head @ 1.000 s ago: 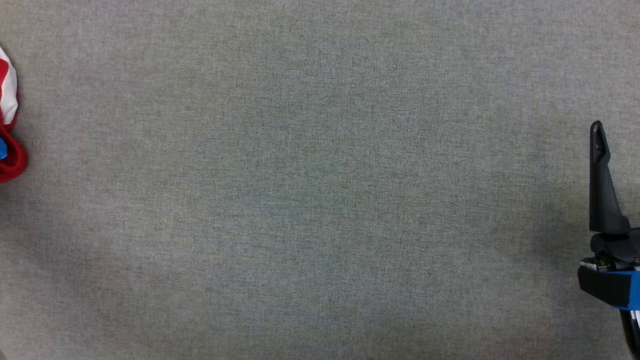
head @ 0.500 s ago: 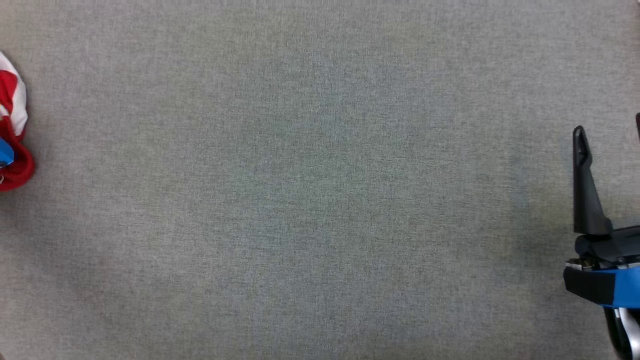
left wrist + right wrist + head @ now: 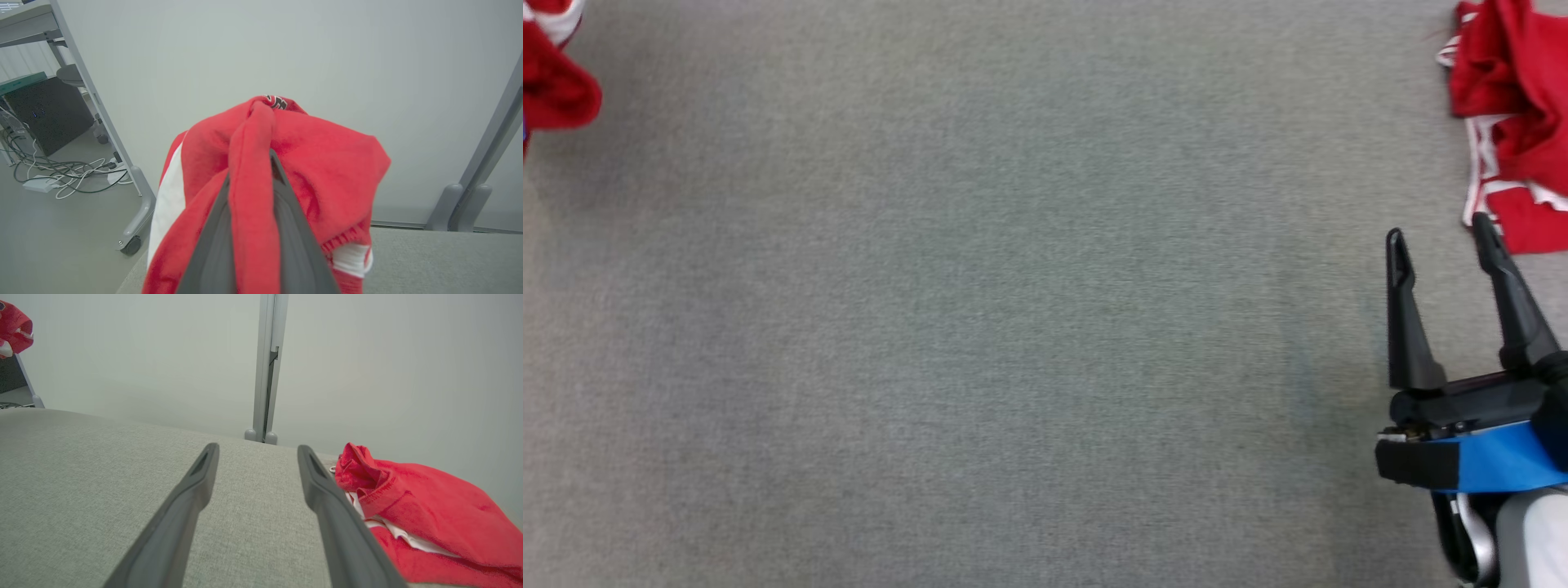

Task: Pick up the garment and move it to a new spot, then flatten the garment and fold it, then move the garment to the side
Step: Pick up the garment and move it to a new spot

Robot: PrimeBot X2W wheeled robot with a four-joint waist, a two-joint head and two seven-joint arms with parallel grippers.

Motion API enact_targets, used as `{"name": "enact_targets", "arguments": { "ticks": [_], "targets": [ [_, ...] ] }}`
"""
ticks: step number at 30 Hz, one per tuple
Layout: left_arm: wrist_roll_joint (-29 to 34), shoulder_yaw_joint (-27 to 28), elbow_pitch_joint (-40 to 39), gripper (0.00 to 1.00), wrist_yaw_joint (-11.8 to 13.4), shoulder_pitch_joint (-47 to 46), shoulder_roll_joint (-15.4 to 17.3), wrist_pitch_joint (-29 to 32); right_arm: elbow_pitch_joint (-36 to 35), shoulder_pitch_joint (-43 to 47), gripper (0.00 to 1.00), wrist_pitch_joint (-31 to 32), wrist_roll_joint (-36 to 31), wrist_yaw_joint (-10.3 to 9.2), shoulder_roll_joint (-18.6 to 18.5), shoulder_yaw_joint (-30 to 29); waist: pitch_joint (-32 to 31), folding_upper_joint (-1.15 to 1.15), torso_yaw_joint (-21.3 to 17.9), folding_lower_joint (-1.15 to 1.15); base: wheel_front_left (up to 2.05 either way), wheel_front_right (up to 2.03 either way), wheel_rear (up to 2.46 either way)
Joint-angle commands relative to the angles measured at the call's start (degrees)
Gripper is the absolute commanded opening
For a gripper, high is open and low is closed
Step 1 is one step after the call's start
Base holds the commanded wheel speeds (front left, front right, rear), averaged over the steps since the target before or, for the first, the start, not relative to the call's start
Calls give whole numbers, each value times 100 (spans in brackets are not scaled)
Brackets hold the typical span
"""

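Red knit garment (image 3: 310, 163), soft, light & floppy, will sag, so grip by a hem or shoulder, not the wad. Left hand (image 3: 251, 171) is clamped on a fold of it, up near the counter's (image 3: 1013, 327) left edge. Right hand (image 3: 1439, 233) is spread wide & empty, just beside a 2nd red piece (image 3: 1511, 106) lying on the counter.

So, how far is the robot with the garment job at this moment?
Done: the left gripper is shut on the red garment and holds it above the grey table. In hand: the move to a new spot. Left: flattening, folding, moving it aside. The right gripper is open, beside another red pile.
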Motion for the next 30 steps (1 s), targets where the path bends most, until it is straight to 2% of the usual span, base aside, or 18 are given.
{"name": "enact_targets", "arguments": {
  "ticks": [1,8,16,22,30],
  "targets": [
    [-71,-143,-163,0,-6,-93,43,-82,86,-44,100,-80,40,1,65,44,-183,0,-194,0,0,0,0],
    [-407,-1205,-1435,0,-6,-329,215,-279,622,-92,100,-392,230,1,202,238,-501,0,-728,0,0,0,0],
    [-556,-2033,-2715,0,-5,-422,79,-191,1131,-56,100,-562,435,1,261,477,-784,0,-1458,0,0,0,0],
    [-616,-2466,-3060,0,3,-11,-261,-8,1323,-72,100,-587,714,1,261,745,-1014,0,-1851,0,0,0,0],
    [-815,-2787,-2947,0,178,1100,-609,-115,1338,39,100,-591,823,1,263,818,-1241,0,-2000,0,0,0,0]
  ]
}}
